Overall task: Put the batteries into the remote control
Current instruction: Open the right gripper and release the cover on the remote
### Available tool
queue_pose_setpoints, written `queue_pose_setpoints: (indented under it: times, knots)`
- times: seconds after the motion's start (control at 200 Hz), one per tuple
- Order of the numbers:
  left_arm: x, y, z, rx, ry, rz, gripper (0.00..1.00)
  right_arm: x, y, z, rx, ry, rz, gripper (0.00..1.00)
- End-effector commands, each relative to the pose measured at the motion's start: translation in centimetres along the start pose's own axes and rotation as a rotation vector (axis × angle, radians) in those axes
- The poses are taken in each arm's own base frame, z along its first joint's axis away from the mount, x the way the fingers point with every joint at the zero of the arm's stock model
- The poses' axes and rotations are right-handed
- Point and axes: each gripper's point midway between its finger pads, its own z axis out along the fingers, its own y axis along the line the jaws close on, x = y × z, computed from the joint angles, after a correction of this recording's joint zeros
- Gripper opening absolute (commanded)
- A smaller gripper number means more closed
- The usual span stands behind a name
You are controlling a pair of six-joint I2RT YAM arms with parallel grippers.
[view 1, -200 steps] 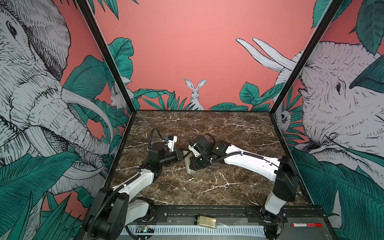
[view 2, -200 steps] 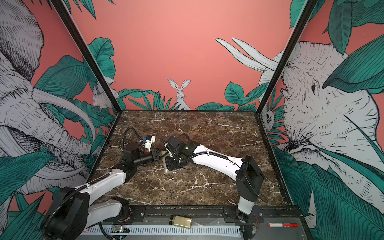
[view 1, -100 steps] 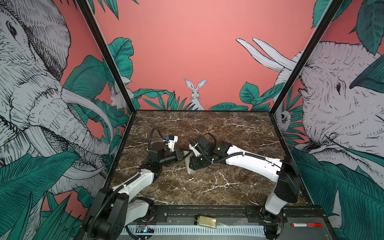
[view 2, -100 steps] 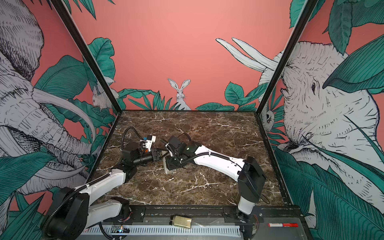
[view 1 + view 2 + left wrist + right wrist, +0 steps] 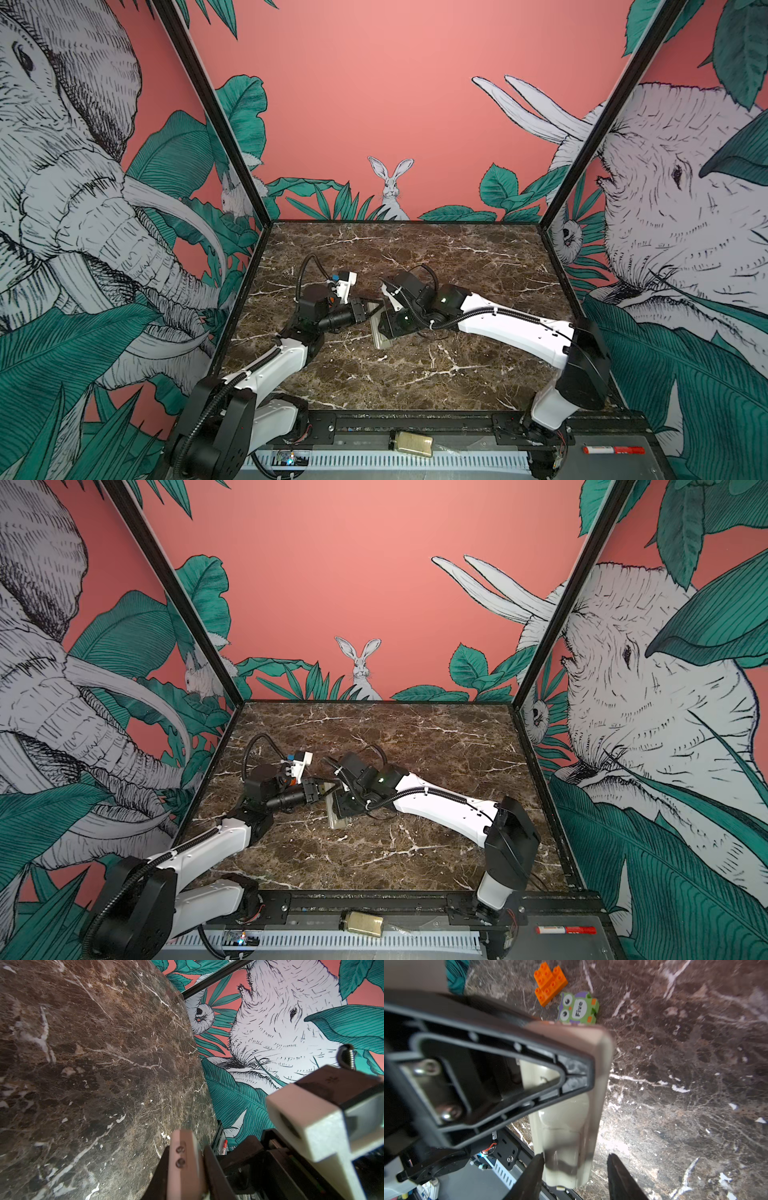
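The left gripper's [image 5: 187, 1160] dark, tapered fingers [image 5: 160, 1178] were pinched narrow on the slim beige-grey plastic remote control [image 5: 182, 1169]. It showed there edge-on as a smooth slab with two small round screw holes.

The right wrist view showed one of these fingers as a black, triangular open frame with ribbed inner walls. It crossed the remote's plain back above a hollowed, round-shouldered recess.

The right gripper's [image 5: 575, 1159] pointed black fingers [image 5: 618, 1176] stood apart astride the remote's rounded end. One fingertip was at its edge and the other was clear of it, so they gripped nothing.

In both top views, with the rabbit wall at twelve o'clock, the remote [image 5: 381, 340] sat close to the middle of the brown, white-veined marble table [image 5: 415, 374]. It was slightly toward eight o'clock, with its free end pointing roughly to six. Whether it touched the marble could not be told.

The white left arm stretched from the eight o'clock corner and the white right arm from four o'clock. The two grippers met over the remote.

Beyond the remote's other end a flat green owl-faced block marked "Five" [image 5: 578, 1008] lay on the marble. Just beside it was an orange studded plastic brick [image 5: 550, 982].
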Motion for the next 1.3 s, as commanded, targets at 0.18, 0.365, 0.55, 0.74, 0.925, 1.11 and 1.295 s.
queue_pose_setpoints:
  times: [0.18,0.365,0.55,0.74,0.925,1.11,1.295]
  knots:
    - [-0.1,-0.2,-0.4,-0.004,-0.028,0.017,0.0,-1.7,0.9,-3.0,-0.048,-0.148,0.017,0.5]
    - [-0.4,-0.5,-0.4,0.002,-0.042,0.012,0.0,-0.8,0.4,-2.0,-0.028,-0.098,0.018,0.5]
    - [-0.9,-0.4,-0.6,0.01,-0.073,-0.007,0.0,-0.6,0.3,-1.8,-0.012,-0.081,0.016,0.49]
    - [-1.0,-0.3,-0.7,0.008,-0.084,-0.016,0.0,-0.1,0.0,-1.4,0.008,-0.047,0.017,0.47]
    - [-1.3,-0.4,-0.9,0.015,-0.101,-0.027,0.0,0.2,0.1,-1.3,0.006,-0.031,0.02,0.46]
    - [-1.6,-0.6,-1.0,0.022,-0.11,-0.031,0.0,0.7,-0.2,-0.4,0.025,0.0,0.022,0.45]
    - [-1.7,-0.6,-1.0,0.024,-0.114,-0.034,0.0,0.9,-0.1,-0.1,0.022,0.016,0.025,0.45]
